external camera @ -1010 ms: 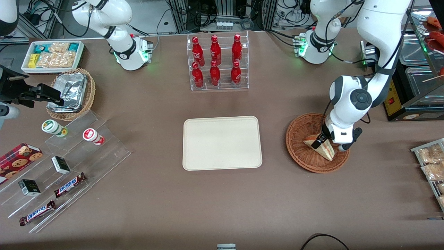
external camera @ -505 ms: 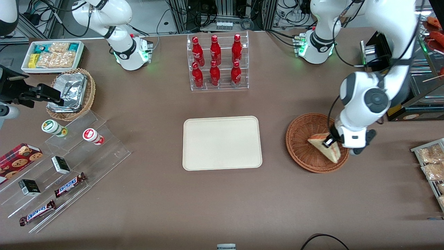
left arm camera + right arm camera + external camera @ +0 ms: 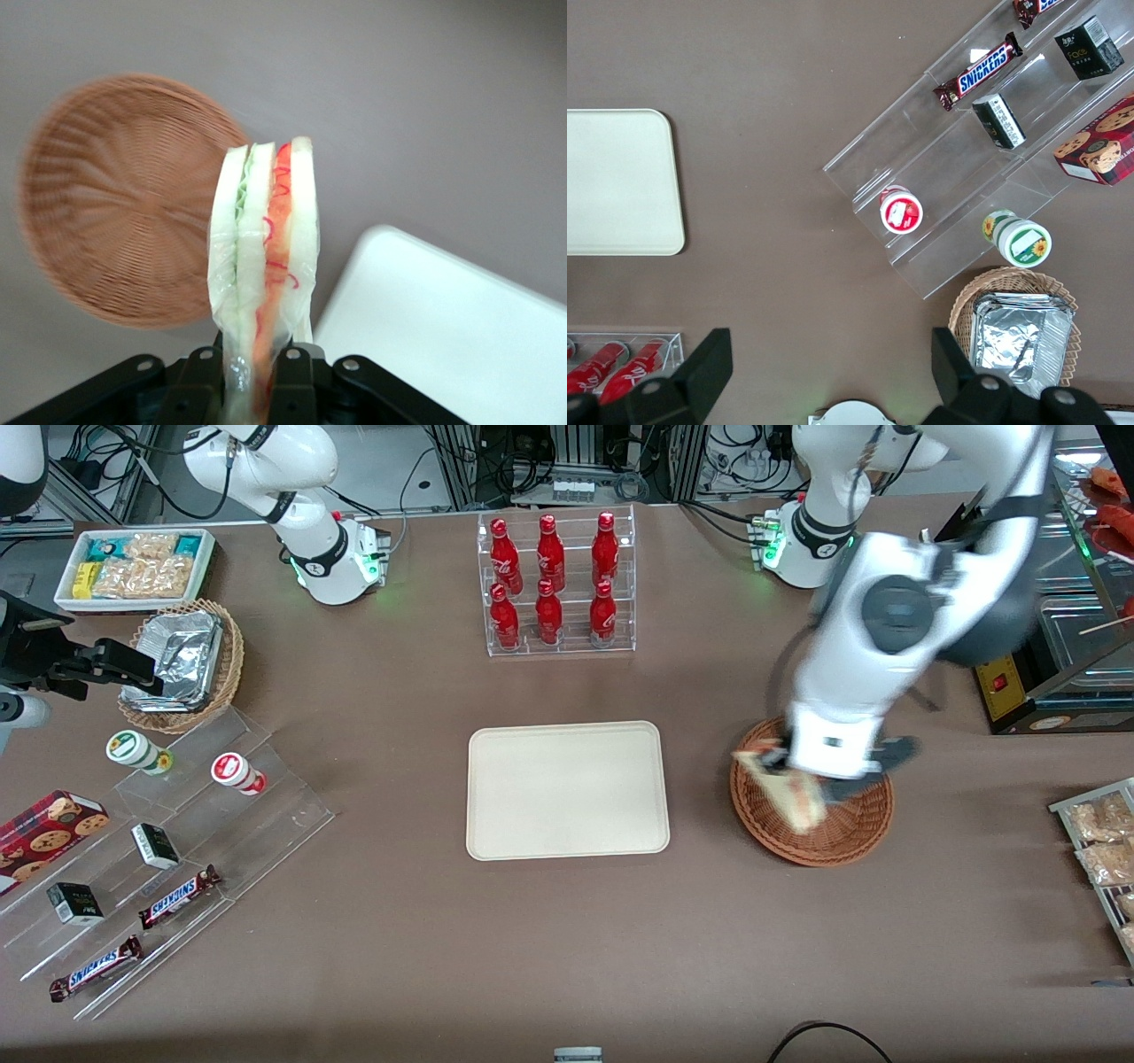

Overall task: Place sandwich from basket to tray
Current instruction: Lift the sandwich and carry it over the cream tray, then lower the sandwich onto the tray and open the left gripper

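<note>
The sandwich [image 3: 791, 793] [image 3: 264, 266], a wrapped wedge of pale bread with green and orange-red filling, hangs in the air above the reddish-brown wicker basket [image 3: 842, 837] [image 3: 115, 195]. My left gripper [image 3: 791, 775] [image 3: 257, 376] is shut on the sandwich's end, one black finger [image 3: 297, 381] on each side of it. The basket holds nothing else that shows. The cream-white tray [image 3: 567, 790] [image 3: 443, 328] lies flat beside the basket, toward the parked arm's end of the table, with nothing on it.
A clear rack of several red bottles [image 3: 554, 584] stands farther from the front camera than the tray. A stepped clear stand with snack bars [image 3: 168, 841] and a lighter basket with foil [image 3: 182, 660] lie toward the parked arm's end. A display case [image 3: 1076, 629] stands at the working arm's end.
The gripper has lifted the sandwich out of the basket and swung it toward the tray's side of the basket. The wrist has risen and turned.
</note>
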You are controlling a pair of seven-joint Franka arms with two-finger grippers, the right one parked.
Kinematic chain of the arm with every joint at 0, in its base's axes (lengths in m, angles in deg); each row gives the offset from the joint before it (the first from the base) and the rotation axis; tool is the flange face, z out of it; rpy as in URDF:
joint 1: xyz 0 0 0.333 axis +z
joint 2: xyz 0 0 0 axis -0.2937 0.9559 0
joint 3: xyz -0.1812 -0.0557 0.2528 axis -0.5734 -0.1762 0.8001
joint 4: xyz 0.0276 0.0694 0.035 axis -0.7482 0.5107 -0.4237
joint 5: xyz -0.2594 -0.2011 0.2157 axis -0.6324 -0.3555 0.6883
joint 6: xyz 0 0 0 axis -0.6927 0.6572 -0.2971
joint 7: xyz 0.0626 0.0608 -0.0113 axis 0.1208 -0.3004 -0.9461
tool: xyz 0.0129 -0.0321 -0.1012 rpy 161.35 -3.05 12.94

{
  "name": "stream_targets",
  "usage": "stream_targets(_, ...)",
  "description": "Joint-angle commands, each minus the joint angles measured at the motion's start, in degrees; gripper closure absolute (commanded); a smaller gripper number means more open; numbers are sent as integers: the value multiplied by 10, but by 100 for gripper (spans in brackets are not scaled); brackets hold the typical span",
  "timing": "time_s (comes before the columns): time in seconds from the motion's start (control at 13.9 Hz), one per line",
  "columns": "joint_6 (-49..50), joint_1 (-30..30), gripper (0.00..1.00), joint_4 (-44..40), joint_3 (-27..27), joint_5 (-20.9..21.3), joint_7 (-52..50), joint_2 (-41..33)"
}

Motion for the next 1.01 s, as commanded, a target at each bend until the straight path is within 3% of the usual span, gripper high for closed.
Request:
stream_targets(0.0,10,-63,100,-91,4,5,-1,84)
stream_targets(0.51,-123,-191,100,-160,-6,23,48,243)
stream_targets(0.65,-129,-201,100,-169,-6,44,46,279)
stream_targets(0.94,-154,-211,100,-177,-5,46,44,321)
